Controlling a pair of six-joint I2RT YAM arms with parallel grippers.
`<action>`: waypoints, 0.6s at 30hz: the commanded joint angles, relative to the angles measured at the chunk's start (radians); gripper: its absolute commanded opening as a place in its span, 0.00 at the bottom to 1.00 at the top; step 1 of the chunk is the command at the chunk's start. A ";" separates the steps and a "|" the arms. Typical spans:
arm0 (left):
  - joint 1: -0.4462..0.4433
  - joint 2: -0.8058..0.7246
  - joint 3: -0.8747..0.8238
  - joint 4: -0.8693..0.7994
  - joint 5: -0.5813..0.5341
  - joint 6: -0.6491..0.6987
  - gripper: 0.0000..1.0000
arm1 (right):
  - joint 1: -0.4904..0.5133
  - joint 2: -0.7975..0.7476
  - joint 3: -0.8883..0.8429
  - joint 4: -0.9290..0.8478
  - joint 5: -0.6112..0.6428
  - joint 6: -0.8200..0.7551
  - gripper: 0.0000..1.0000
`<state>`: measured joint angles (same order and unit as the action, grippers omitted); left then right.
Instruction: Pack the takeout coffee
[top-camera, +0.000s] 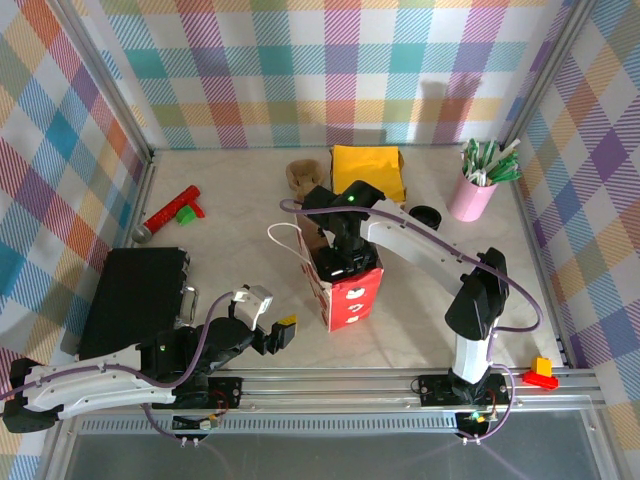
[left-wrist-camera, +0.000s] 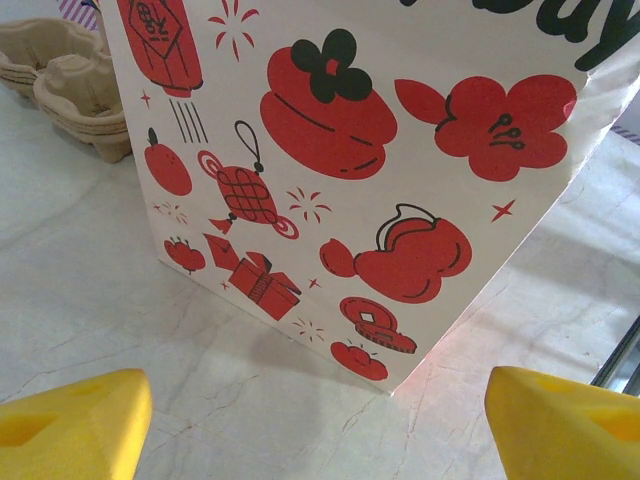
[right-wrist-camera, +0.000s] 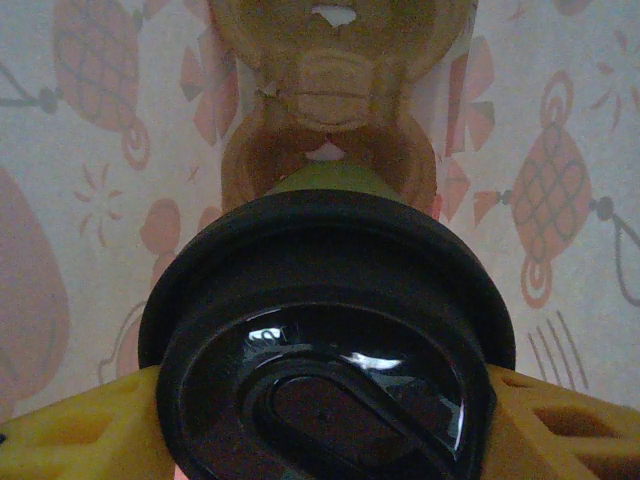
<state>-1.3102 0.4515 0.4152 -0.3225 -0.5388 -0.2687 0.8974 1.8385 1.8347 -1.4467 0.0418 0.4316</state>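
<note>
Deep inside the paper bag, above a moulded brown pulp carrier near its floor: the takeout coffee, round glossy black plastic lid uppermost, oval sip recess pressed into it, a sliver of green cup wall beyond the rim. Clasped by the right gripper; squeezes in from both sides just beneath the lid with blocky yellow fingers. All round, thin bag walls, printed lanterns and blossoms showing through in pale pink.

Outside the bag's near face, well above the veined, marble-look table: left gripper released, wedge-shaped yellow fingers spread wide, touching nothing. Ahead, matte white paper printed with red flowers, lanterns and gift boxes, creased to a sharp corner. Off the bag's left side, a thin white cord handle in a loop. Beyond the bag's left edge, stacked pulp trays, rough and rounded. Behind the bag, folded yellow fabric. Right of the bag, a loose black lid and a pink cup of green-and-white sticks.
</note>
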 joint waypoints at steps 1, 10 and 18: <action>0.009 -0.014 -0.012 0.003 0.008 -0.008 0.86 | 0.005 0.026 0.028 -0.041 -0.010 -0.011 0.46; 0.010 -0.023 -0.012 -0.006 0.005 -0.010 0.86 | 0.003 0.049 -0.001 -0.005 0.000 -0.019 0.46; 0.010 -0.041 -0.017 -0.016 0.002 -0.015 0.86 | 0.003 0.051 -0.033 0.035 0.006 -0.026 0.45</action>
<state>-1.3102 0.4271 0.4149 -0.3241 -0.5392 -0.2718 0.8974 1.8824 1.8164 -1.4174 0.0437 0.4252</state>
